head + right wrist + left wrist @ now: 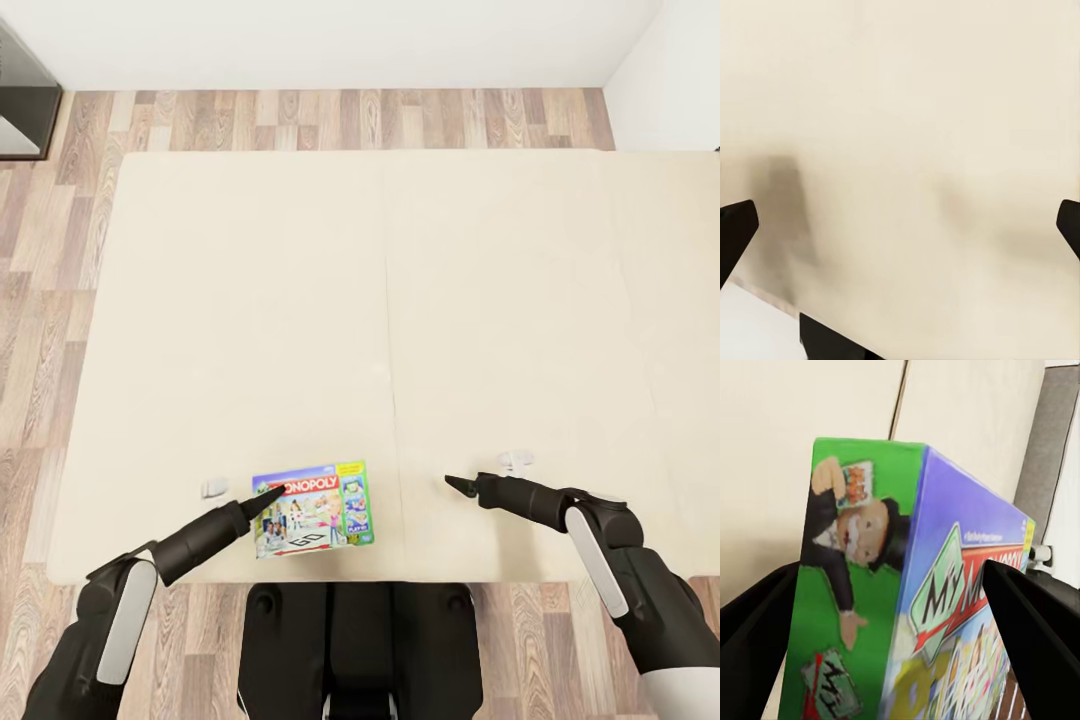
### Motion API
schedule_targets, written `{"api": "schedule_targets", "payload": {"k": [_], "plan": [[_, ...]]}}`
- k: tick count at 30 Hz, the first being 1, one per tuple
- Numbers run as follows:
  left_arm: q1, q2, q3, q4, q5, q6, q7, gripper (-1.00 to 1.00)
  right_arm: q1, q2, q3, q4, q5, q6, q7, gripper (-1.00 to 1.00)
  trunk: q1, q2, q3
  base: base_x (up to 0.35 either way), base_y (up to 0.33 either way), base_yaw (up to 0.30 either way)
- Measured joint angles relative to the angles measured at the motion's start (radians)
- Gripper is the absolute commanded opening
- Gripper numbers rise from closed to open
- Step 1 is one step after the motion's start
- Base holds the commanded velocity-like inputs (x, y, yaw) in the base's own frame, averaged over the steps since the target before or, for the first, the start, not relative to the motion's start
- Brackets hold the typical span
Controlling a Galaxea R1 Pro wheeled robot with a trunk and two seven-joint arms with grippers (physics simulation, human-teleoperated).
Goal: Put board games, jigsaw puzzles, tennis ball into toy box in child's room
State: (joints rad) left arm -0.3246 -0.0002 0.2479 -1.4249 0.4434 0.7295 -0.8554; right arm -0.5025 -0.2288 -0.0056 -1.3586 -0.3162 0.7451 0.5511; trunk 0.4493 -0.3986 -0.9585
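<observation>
Nearest to me, at the front edge of the bed [250, 300], hangs the Monopoly box [312, 507], tilted above the beige mattress with its lid showing. My left gripper [268, 497] holds it at its upper left corner. In the left wrist view the box [907, 607] sits between my two dark fingers [1027, 622], one on each side of a corner where the green side panel meets the blue lid. The jaws stand spread around it; the pads grip the card.

I judge this box light, stiff along its edges, hollow in the middle, with a glossy printed skin that may slip. I pinch it across the thin depth, lid to base, close to a corner where the card is strongest. Since it is already raised above the yielding mattress, getting a finger under it takes no push into the padding.

A little further right, my right gripper [462, 486] hovers over bare mattress [900, 150], jaws wide apart and holding nothing.

Beyond, the mattress runs plain to the wood-plank floor [300, 120] and the white wall [330, 40].
</observation>
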Motion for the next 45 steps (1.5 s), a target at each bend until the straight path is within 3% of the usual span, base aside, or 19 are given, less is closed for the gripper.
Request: {"api": "schedule_targets", "payload": {"k": [45], "plan": [[0.033, -0.010, -0.002, -0.067, 0.007, 0.043, 0.020, -1.00, 0.000, 0.006, 0.009, -0.002, 0.006, 0.004, 0.003, 1.00, 0.000, 0.000, 0.072, 0.000, 0.000, 0.000]]}}
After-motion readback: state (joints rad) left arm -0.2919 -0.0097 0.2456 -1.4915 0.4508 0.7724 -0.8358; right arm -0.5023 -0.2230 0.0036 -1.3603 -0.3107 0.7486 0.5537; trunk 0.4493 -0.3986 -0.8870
